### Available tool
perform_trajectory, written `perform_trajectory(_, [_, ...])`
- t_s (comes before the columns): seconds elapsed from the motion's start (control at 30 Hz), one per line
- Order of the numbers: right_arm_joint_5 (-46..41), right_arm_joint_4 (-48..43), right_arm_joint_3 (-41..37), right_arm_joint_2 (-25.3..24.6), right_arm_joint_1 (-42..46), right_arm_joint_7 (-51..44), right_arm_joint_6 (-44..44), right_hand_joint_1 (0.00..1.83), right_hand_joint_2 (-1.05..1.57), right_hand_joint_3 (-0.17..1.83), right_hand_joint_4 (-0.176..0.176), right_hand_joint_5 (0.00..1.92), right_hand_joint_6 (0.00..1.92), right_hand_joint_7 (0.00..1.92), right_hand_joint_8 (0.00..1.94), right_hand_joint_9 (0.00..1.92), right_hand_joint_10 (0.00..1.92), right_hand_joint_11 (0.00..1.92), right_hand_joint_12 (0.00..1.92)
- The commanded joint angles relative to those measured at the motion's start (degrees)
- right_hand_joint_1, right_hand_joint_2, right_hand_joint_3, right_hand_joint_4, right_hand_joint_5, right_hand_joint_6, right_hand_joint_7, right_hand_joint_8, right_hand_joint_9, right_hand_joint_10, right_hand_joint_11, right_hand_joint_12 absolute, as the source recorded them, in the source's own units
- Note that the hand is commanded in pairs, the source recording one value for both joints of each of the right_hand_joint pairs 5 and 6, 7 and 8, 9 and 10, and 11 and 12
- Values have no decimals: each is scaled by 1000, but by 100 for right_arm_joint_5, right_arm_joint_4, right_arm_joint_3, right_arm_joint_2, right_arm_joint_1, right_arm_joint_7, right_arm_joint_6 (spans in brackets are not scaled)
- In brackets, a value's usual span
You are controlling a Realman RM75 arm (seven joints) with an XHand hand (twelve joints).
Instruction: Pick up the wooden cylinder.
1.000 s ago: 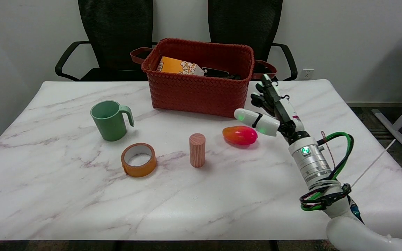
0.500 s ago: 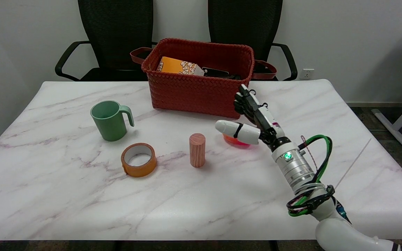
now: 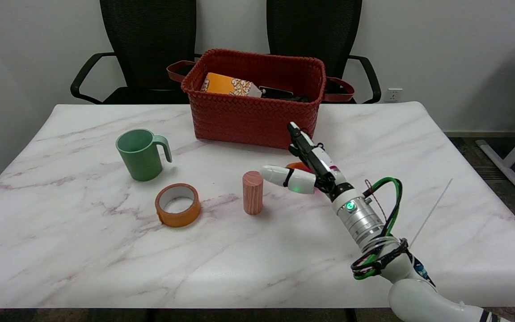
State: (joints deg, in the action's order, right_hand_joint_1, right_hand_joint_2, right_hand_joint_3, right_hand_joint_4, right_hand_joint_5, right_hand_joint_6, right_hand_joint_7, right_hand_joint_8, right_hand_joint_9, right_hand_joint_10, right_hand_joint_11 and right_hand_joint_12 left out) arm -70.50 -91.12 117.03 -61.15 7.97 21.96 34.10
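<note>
Office, 2 black mesh chairs, marble-look table, white wall

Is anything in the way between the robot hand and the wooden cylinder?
No. The robot hand is open just right of the cylinder, and only bare table shows between them. The red-orange fruit sits behind the hand, not in the gap.

Bright, even room light from overhead, diffuse. Soft short shadows only: under the red basket along its 6 o'clock edge, faint at the base of the green mug and wooden cylinder. Marble table shows mild sheen, no harsh glare. Focus sharp throughout; no motion blur. Slight darkening toward 9 o'clock wall.
</note>
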Motion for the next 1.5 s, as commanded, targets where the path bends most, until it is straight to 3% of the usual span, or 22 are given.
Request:
perform_trajectory(0.03, [92,368,32,-185,-383,9,-746,706,716,50,0,0,0,0,0,1,1,147,147])
perform_trajectory(0.6, [100,488,183,-305,-490,13,-961,775,589,53,0,0,0,0,0,10,10,123,123])
perform_trajectory(0.7, [132,512,199,-333,-498,13,-961,858,493,-175,0,0,0,0,0,0,0,107,107])
perform_trajectory(1.27, [132,739,386,-711,-564,40,-505,836,530,-125,0,0,0,0,0,0,0,89,89])
perform_trajectory(1.5, [435,936,507,-824,-633,628,-170,829,535,-133,0,0,0,0,0,0,0,127,127])
